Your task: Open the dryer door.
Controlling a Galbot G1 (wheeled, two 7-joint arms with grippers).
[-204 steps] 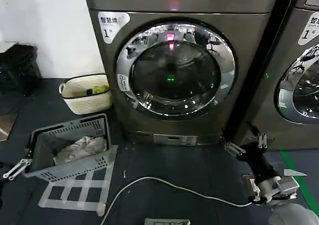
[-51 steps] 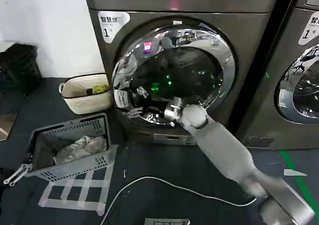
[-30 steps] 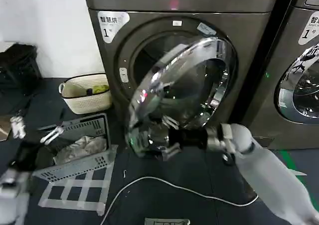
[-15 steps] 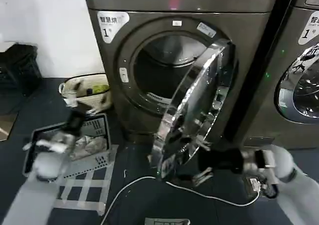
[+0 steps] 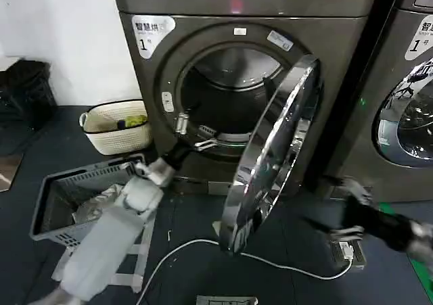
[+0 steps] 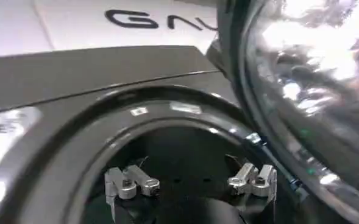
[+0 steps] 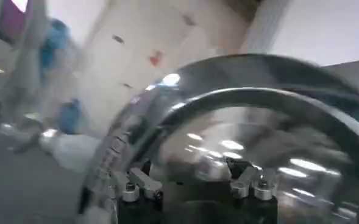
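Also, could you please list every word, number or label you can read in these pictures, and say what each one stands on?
"1" with Chinese characters too small to read: white corner label on the bronze-grey front-loading dryer.
"1" with cut-off characters: white label on the second machine at the right edge.
"GN", cut off: white panel in the left wrist view.
Small stickers around the dryer opening: unreadable.

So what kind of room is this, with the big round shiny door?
Probably a laundry room. The dryer door hangs open on a front-loading machine, a second machine stands right beside it, and a grey basket with cloth in it sits on the floor near a cream basket.
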